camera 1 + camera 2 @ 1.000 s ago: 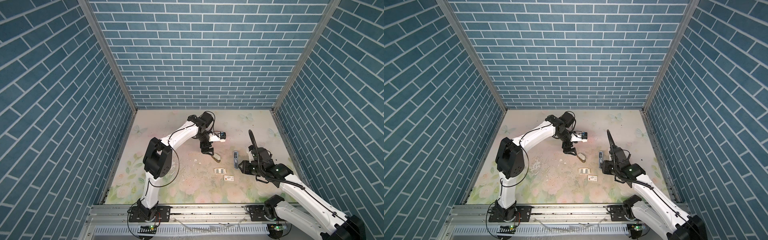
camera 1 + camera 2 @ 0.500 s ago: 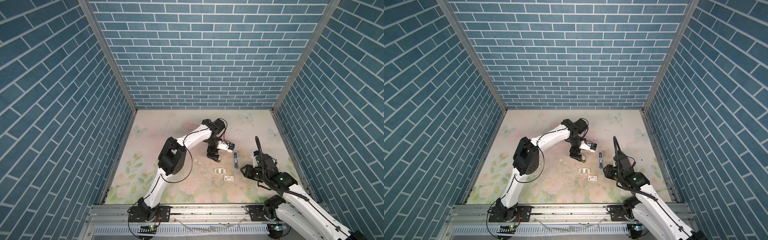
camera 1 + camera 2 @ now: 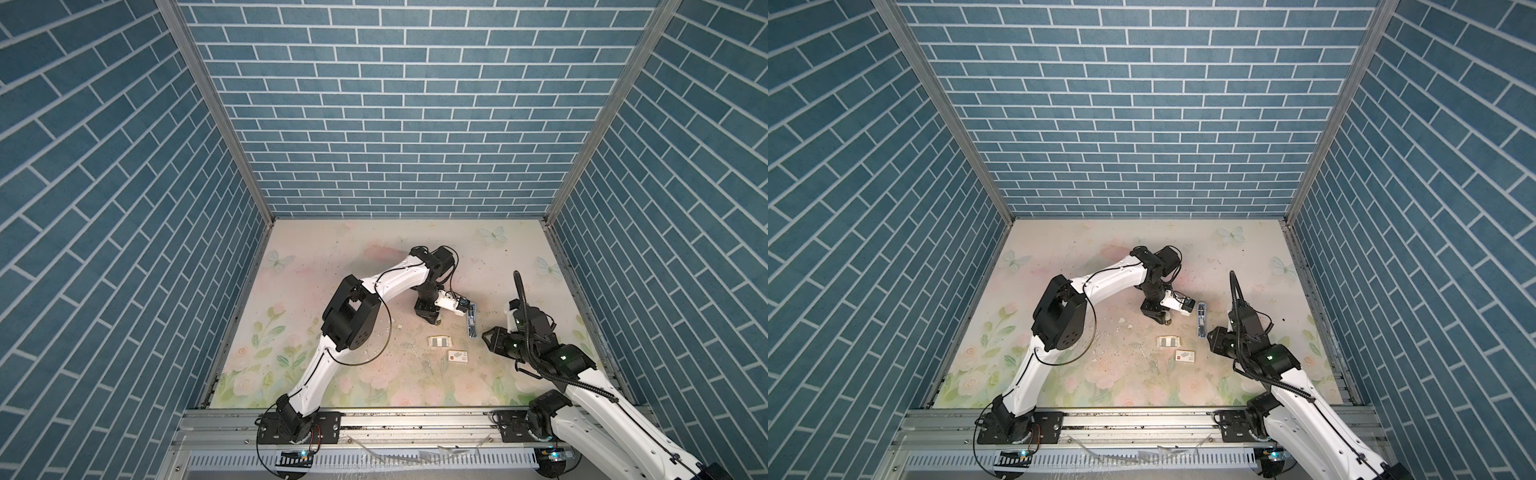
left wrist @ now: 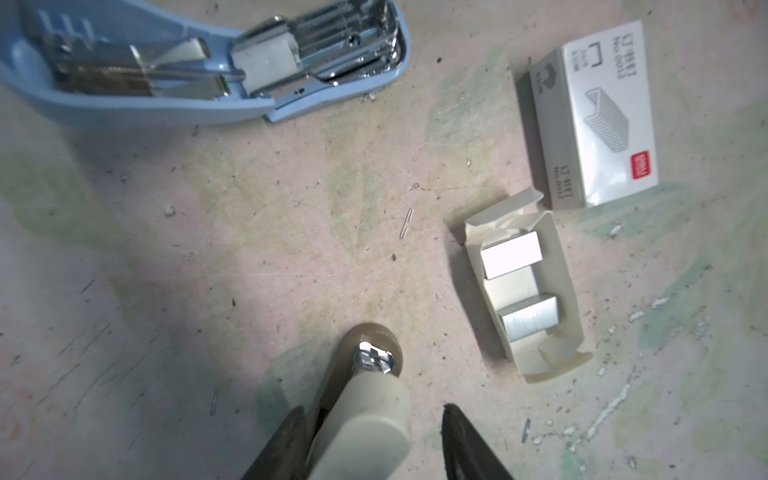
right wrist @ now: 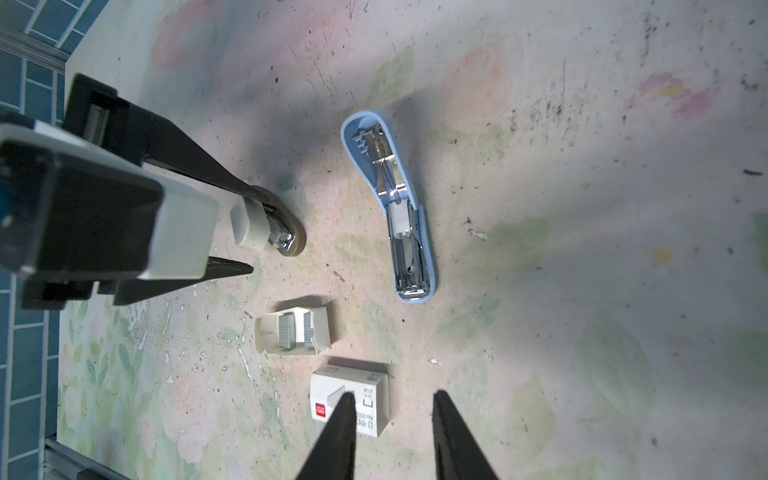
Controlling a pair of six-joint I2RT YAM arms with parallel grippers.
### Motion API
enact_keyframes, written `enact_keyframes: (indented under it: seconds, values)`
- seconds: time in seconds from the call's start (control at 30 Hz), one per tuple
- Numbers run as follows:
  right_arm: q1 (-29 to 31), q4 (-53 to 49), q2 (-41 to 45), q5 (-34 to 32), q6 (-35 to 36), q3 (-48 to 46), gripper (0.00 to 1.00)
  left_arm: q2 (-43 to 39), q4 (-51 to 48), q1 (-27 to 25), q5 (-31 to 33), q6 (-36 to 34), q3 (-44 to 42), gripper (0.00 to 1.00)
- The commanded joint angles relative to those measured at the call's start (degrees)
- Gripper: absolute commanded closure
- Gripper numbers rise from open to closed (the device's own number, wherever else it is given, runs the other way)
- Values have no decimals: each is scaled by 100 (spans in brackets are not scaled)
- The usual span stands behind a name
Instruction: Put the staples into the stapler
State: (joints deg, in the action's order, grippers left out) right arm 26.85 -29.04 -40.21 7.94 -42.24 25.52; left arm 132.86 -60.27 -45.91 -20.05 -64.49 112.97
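Loading has hardly begun, by the look of it. The blue stapler (image 5: 395, 208) lies flat a little right of the middle of the worktop (image 3: 332, 374), hinged wide open with its metal channel and white pusher facing up, so for this one the opening step looks done. Whether any strip already sits in the channel I cannot tell.

The staples (image 4: 530, 318) are two short grey blocks lying in the cream tray (image 4: 559, 266). The tray rests near the blue stapler's front end, on the side towards the worktop's front edge. The white staple box (image 4: 602, 116) is just beside the tray, nearer the right edge. Neither block is out of the tray.

The left gripper (image 4: 372, 411) is down at a cream stapler (image 4: 374, 440), which lies flat on the worktop to the left of the blue one. The fingers (image 5: 208, 170) sit either side of it at a middling spread: one lies against the body, the other shows a gap, so I read no firm clamp yet. The right gripper (image 5: 392, 395) hovers to the right of the white box, its fingers moderately apart and empty.

Nearly everything is left to do – lift a block from the tray, lay it straight in a channel, then close the stapler
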Motion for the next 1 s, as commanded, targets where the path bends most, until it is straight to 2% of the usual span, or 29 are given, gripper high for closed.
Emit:
enact_keyframes:
  seconds: [0.0,0.2,0.43,0.7,0.97]
  values:
    - [-41,13,74,-99,-175,-126,68,-194,173,-67,45,63,-179,52]
    - [-48,18,129,-161,-188,-149,69,-262,325,-84,75,178,-250,60]
    - [-69,111,72,-118,-188,-177,69,-485,532,-85,54,329,-436,55]
    - [-78,258,-65,-22,-185,-196,69,-498,463,-89,57,358,-455,60]
    - [-82,293,-44,-21,-197,-240,70,-506,463,-100,38,382,-570,60]
